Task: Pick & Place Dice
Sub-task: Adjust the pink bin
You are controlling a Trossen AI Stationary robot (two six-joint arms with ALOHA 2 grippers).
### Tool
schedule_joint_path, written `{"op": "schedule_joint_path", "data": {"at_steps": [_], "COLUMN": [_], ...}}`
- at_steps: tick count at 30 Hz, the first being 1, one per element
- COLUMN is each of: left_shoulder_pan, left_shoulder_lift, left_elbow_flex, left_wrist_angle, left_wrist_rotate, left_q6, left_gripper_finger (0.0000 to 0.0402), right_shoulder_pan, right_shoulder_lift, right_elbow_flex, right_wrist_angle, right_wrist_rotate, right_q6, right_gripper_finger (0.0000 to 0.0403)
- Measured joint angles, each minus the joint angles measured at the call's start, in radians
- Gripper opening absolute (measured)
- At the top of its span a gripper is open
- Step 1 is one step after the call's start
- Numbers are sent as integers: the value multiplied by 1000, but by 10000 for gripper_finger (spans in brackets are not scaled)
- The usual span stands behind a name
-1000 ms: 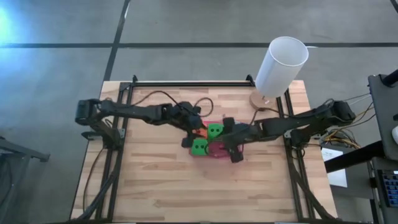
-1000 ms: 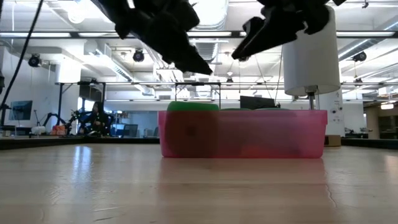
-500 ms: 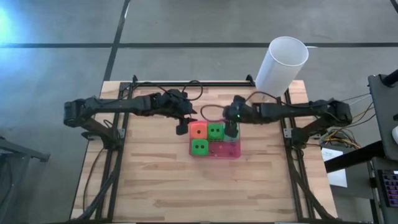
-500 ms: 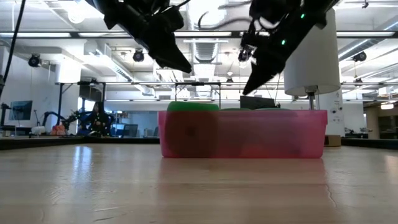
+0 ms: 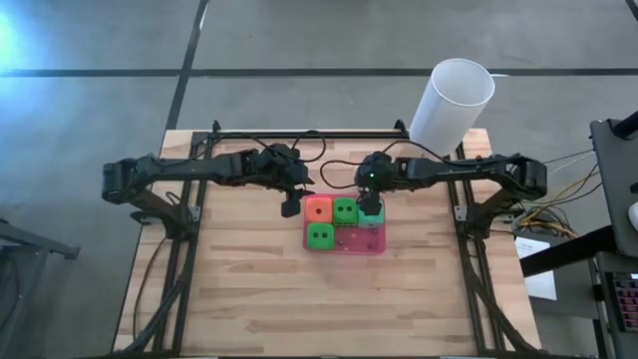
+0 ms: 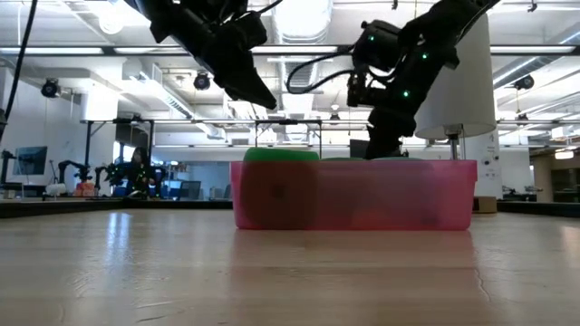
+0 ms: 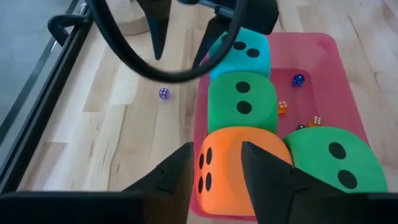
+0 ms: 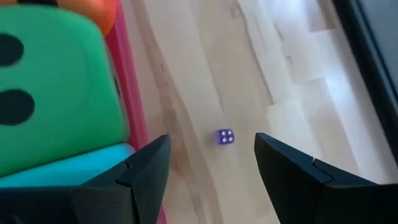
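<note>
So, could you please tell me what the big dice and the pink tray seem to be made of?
The orange die, the green die and the teal die look like soft matte foam or fabric, judging by their rounded edges and dull faces. The pink tray looks like glossy translucent plastic, since its wall lets shapes show through in the low view.
</note>
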Motion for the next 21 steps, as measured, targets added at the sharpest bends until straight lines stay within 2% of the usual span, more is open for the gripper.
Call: {"op": "schedule_joint_path", "data": {"at_steps": [12, 21], "left_shoulder_pan": [0, 0], "left_shoulder_lift": [0, 0], "left_elbow_flex": [0, 0], "left_wrist_angle": [-2, -2], "left_wrist_rotate": [0, 0], "left_q6": [2, 2], "left_gripper_finger": [133, 127], "right_shoulder_pan": [8, 63], "right_shoulder_lift": [34, 25], "right_elbow_flex": [4, 2], "right_wrist_angle": [-19, -25], "right_wrist_rotate": [-66, -131], "right_q6": [-51, -98], "right_gripper_finger": [231, 231]}}
